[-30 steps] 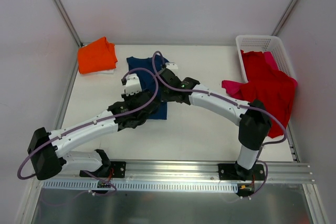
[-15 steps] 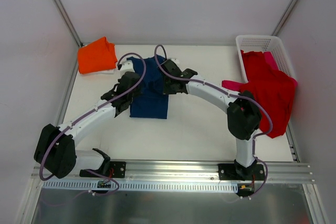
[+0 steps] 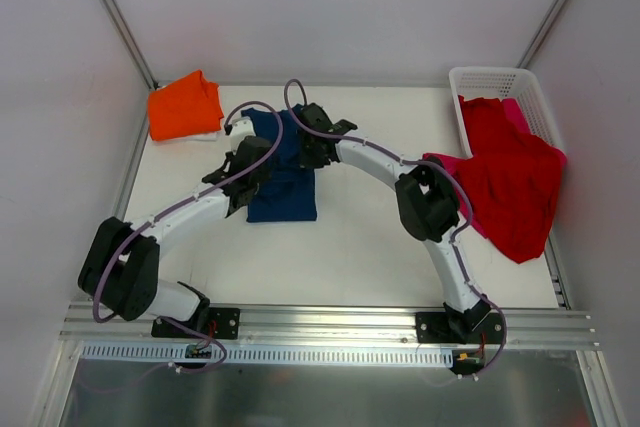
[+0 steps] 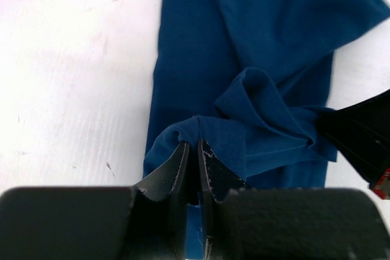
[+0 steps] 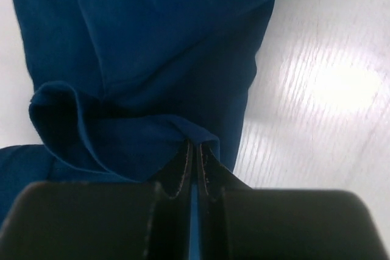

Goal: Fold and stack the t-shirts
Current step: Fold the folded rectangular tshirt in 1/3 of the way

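Observation:
The navy blue t-shirt [image 3: 283,175] lies in a long strip at the table's middle back; its print is hidden. My left gripper [image 3: 252,152] is shut on a fold at the shirt's left side; the left wrist view shows the jaws pinching cloth [image 4: 201,132]. My right gripper [image 3: 305,147] is shut on a fold at its right side; the right wrist view shows the pinched cloth [image 5: 194,135]. An orange t-shirt [image 3: 184,105] lies folded at the back left. Red [image 3: 515,172] and pink [image 3: 447,164] shirts spill out of the basket.
A white lattice basket [image 3: 497,83] stands at the back right corner. Something white [image 3: 207,135] peeks out under the orange shirt. The metal rail [image 3: 320,322] runs along the near edge, and walls close in the table's sides.
Both grippers have carried the shirt's near edge away from the bases, folding it over. The arms have stretched out toward the back and the shirt now looks shorter.

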